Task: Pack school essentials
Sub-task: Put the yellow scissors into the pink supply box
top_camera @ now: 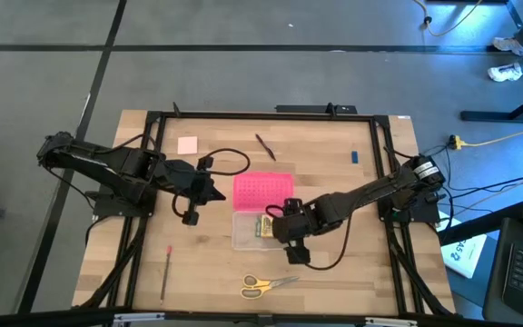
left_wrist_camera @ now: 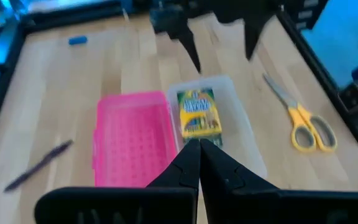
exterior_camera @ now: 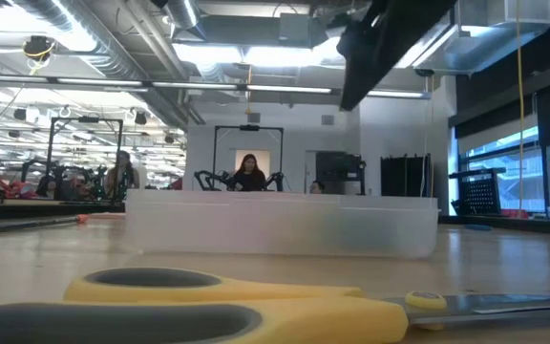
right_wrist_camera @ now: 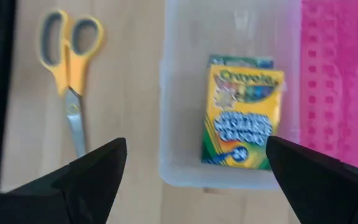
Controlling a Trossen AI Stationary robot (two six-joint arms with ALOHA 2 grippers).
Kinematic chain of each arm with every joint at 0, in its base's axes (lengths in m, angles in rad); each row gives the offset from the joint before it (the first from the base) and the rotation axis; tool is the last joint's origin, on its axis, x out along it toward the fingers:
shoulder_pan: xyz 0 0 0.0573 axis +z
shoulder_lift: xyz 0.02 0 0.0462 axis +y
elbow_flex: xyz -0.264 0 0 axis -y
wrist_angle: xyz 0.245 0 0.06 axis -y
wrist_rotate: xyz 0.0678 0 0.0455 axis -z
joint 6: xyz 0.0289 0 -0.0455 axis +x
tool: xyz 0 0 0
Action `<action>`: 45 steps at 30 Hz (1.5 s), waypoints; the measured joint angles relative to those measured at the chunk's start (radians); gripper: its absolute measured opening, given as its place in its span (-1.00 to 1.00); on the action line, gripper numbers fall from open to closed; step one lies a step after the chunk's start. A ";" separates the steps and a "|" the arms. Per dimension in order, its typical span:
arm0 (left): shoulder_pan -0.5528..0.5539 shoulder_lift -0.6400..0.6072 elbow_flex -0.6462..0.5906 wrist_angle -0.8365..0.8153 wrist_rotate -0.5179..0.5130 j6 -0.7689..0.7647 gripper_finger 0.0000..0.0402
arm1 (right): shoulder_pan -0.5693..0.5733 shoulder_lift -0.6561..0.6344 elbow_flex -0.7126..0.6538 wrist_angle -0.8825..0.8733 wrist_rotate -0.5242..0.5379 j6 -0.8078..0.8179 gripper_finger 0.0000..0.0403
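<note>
The yellow-green crayon box [right_wrist_camera: 241, 115] lies flat inside the clear case [top_camera: 248, 232], beside the pink lid [top_camera: 263, 189]. My right gripper [right_wrist_camera: 194, 165] hovers open above the case's right end, one finger on each side of the crayon box and clear of it. My left gripper [left_wrist_camera: 199, 152] is shut and empty, held left of the pink lid [left_wrist_camera: 129, 140]. Yellow-handled scissors [top_camera: 266, 284] lie near the front edge, a red pencil [top_camera: 166, 268] at the front left. The pink pad [top_camera: 187, 144], dark pen [top_camera: 264, 146] and blue piece [top_camera: 355, 156] lie farther back.
A dark metal frame [top_camera: 152, 182] borders the wooden table on its left, far and right sides. Cables trail from both arms across the board. In the low view the scissors [exterior_camera: 218, 306] lie in front of the clear case [exterior_camera: 280, 225], and people stand in the room behind.
</note>
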 joint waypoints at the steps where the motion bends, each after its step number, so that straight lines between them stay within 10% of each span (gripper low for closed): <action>1: 0.002 0.000 0.000 0.019 0.000 -0.008 -1.00 | 0.005 0.000 0.000 0.013 0.000 0.013 0.91; 26: -0.496 0.154 0.000 -0.027 -0.114 -0.417 -1.00 | 0.114 0.002 -0.001 0.297 0.039 0.041 0.39; 45: -0.657 0.320 0.000 0.190 -0.172 -0.423 -1.00 | 0.238 0.159 -0.001 0.584 0.157 0.042 0.23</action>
